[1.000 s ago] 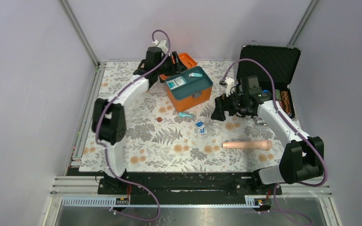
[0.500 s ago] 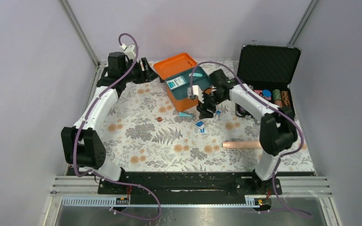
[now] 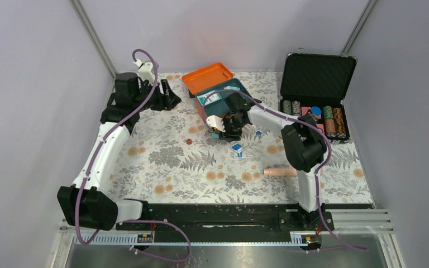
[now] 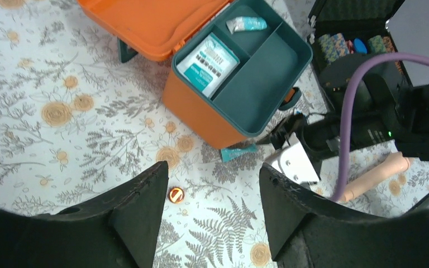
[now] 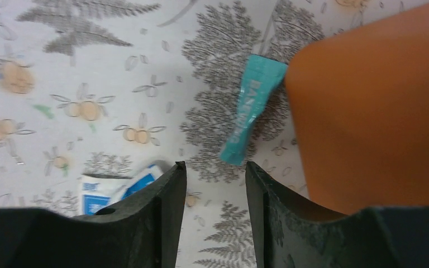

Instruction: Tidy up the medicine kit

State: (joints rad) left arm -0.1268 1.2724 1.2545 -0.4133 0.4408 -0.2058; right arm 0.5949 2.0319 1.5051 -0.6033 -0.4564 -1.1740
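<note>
Left gripper [image 4: 213, 172] approach: open cloth runs from its spread fingers to the medicine kit [image 4: 201, 114]; one coin [image 4: 175, 195] lies on it.
Tray top: reachable from above; lid [image 4: 145, 22] folded back on the far side.
Kit front: right arm [image 3: 268, 116] crosses it.
Right gripper [image 5: 215, 174] lane: the kit's orange wall crowds the right finger; teal packet [image 5: 251, 114] ahead, blue-white packet [image 5: 109, 187] by the left finger.
Right of mat: black case [image 3: 317, 78], beige cylinder [image 3: 282, 172].

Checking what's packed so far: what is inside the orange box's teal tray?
A flat white-and-teal packet sits in one compartment of the tray; a small teal sachet lies in another; the third looks bare. Anything under the tray is hidden.
</note>
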